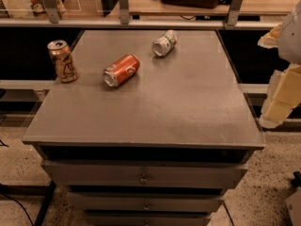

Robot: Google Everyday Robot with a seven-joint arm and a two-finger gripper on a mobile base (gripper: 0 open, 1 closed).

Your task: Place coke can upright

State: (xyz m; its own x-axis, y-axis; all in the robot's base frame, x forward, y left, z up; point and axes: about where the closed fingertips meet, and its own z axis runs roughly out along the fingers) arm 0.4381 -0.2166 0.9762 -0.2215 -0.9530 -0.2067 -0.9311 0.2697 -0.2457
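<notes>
The coke can point(121, 70), orange-red with silver ends, lies on its side on the grey cabinet top point(188, 102), left of the middle, with its silver end facing the front left. My gripper point(263, 79) hangs at the far right of the view, beyond the cabinet's right edge and well away from the can. Its two pale yellow fingers point(282, 95) stand apart, open, and hold nothing.
A tan-gold can point(62, 60) stands upright near the left edge. A white-and-green can point(164, 43) lies on its side at the back. The cabinet has drawers point(143, 177) in front. A shelf rail with posts point(123, 6) runs behind.
</notes>
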